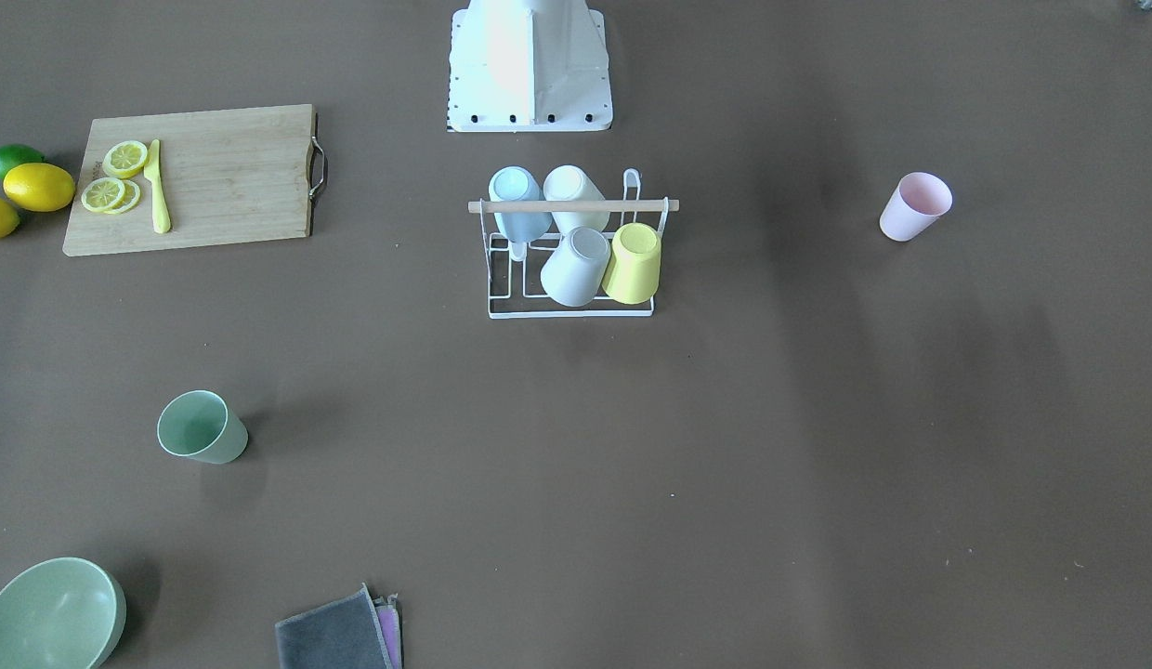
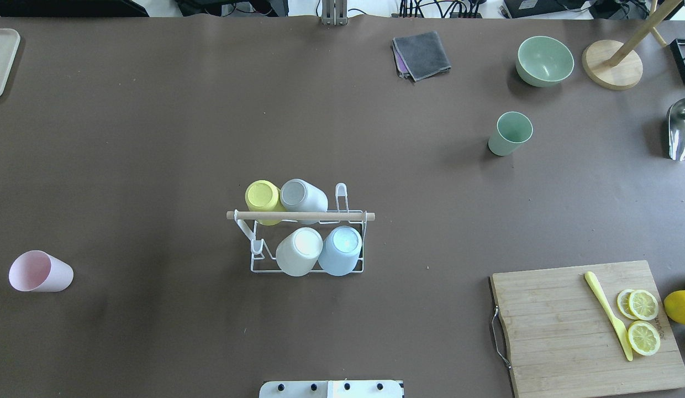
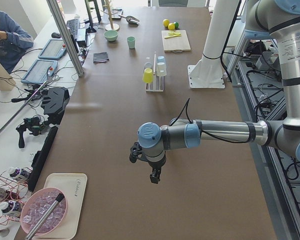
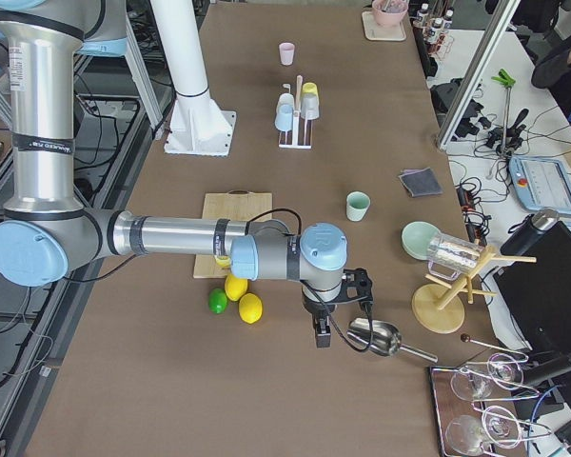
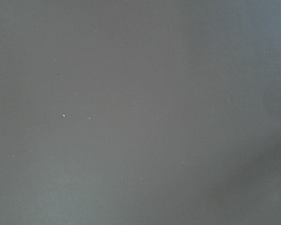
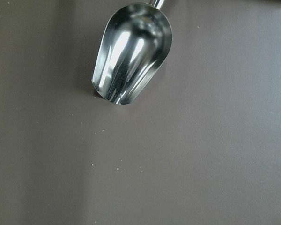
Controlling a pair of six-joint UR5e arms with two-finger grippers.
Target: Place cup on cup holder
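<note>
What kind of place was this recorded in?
Probably a robotics lab staged as a kitchen: the table carries a cup holder and a cutting board, while a side bench holds tablets.

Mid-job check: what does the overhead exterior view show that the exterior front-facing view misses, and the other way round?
Only the overhead view shows the metal scoop, the round wooden stand base and a tray corner. Only the front-facing view shows the green lime. Both show the cup holder with four cups on it, the pink cup, the green cup, the bowl, the folded cloths and the cutting board.
</note>
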